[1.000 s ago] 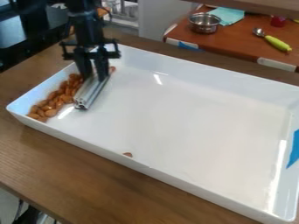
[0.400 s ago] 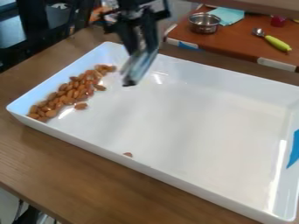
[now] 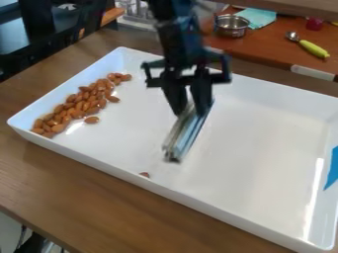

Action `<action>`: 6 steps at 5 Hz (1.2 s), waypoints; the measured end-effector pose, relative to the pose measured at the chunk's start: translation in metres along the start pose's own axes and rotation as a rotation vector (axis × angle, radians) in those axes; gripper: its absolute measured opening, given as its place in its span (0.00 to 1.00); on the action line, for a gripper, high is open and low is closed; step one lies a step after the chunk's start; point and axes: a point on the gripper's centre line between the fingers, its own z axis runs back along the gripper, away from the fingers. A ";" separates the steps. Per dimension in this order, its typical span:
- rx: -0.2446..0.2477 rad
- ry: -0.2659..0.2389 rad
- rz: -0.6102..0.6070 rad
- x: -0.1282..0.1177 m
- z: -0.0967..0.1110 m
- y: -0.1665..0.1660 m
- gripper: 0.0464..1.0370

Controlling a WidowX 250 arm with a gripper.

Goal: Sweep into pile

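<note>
while most almonds [image 3: 84,105] lie well apart from it, the claw [image 3: 190,108], barely parted, clamps a metal bar [image 3: 190,134].

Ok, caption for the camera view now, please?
Gripper holds a metal bar over the white tray; almonds line its left side.

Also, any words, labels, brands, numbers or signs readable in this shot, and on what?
None that can be read.
White rectangular tray: no legible text.
Blue patch at its right end: no legible mark.
Silvery metal bar in the black gripper: no legible marking.
Shiny steel bowl behind: nothing legible; any fine print would be too small to tell.
</note>
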 end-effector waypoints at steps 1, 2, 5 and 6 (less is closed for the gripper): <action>0.059 -0.030 -0.021 -0.007 -0.023 0.004 0.31; 0.108 -0.060 -0.032 -0.011 -0.039 0.015 0.31; 0.157 -0.040 -0.067 -0.015 -0.025 0.061 0.31; 0.188 -0.026 -0.081 -0.016 -0.015 0.087 0.31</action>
